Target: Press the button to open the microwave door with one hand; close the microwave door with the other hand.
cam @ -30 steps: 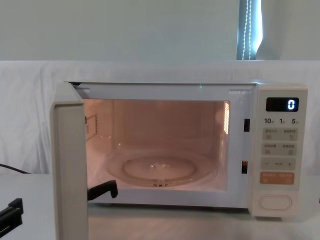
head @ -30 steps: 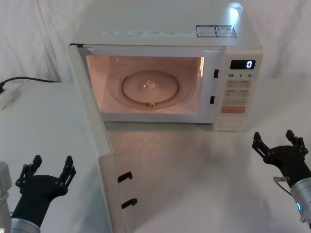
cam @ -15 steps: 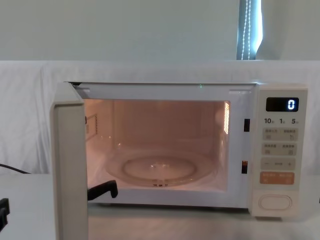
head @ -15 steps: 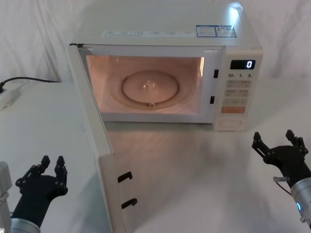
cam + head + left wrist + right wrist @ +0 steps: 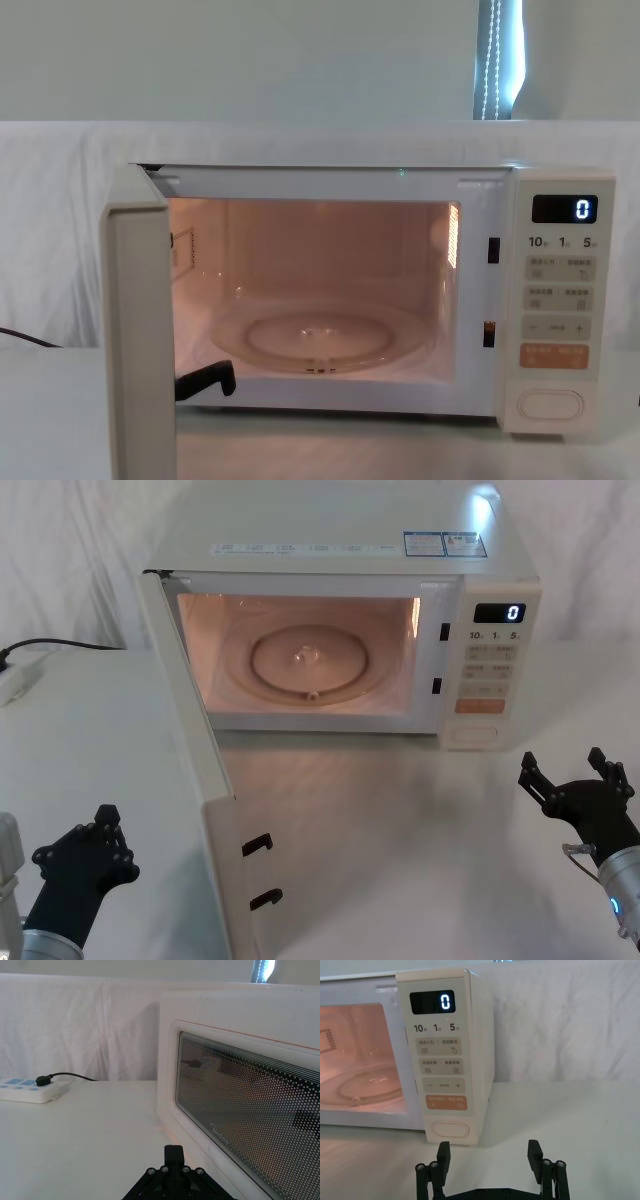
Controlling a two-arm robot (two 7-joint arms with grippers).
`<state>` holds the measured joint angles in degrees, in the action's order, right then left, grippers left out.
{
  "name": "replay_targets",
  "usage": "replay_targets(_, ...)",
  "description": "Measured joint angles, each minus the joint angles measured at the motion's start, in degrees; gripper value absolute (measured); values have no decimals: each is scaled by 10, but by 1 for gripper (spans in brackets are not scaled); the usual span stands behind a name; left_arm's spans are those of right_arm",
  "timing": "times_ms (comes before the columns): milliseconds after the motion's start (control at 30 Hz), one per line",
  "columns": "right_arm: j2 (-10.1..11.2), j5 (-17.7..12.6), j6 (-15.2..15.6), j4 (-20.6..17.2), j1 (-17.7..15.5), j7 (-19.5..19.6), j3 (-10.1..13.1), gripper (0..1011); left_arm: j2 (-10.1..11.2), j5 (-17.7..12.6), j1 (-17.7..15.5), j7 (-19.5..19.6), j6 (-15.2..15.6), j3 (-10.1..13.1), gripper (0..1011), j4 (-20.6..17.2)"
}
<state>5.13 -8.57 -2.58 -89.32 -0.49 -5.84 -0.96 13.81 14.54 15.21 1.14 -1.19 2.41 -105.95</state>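
Note:
The microwave door [image 5: 200,750] stands wide open, swung out toward my left, and the chest view shows it edge-on [image 5: 140,340]. The lit cavity is exposed. The button [image 5: 472,734] is the wide cream key at the bottom of the control panel, straight ahead in the right wrist view [image 5: 450,1130]. My left gripper [image 5: 105,818] is shut and empty, low at the near left, outside the door. Its wrist view shows the fingers [image 5: 173,1150] pressed together beside the door's dark window [image 5: 240,1110]. My right gripper [image 5: 563,765] is open and empty, in front of the panel, short of the button [image 5: 489,1147].
A glass turntable [image 5: 308,660] lies inside the cavity. An orange key [image 5: 446,1103] sits just above the button. A white power strip [image 5: 27,1091] with a black cable lies on the table at the far left. Two black latch hooks [image 5: 257,845] stick out of the door's inner face.
My left gripper's fingers closed from wide apart to fully shut and dropped out of the chest view's lower left corner. The right gripper and the door have not moved.

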Motion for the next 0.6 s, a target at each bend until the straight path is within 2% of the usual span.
replay_targets(600, 0, 0, 0, 0, 0, 0, 0, 1002, 0, 0, 0, 0, 0, 0, 0, 0)
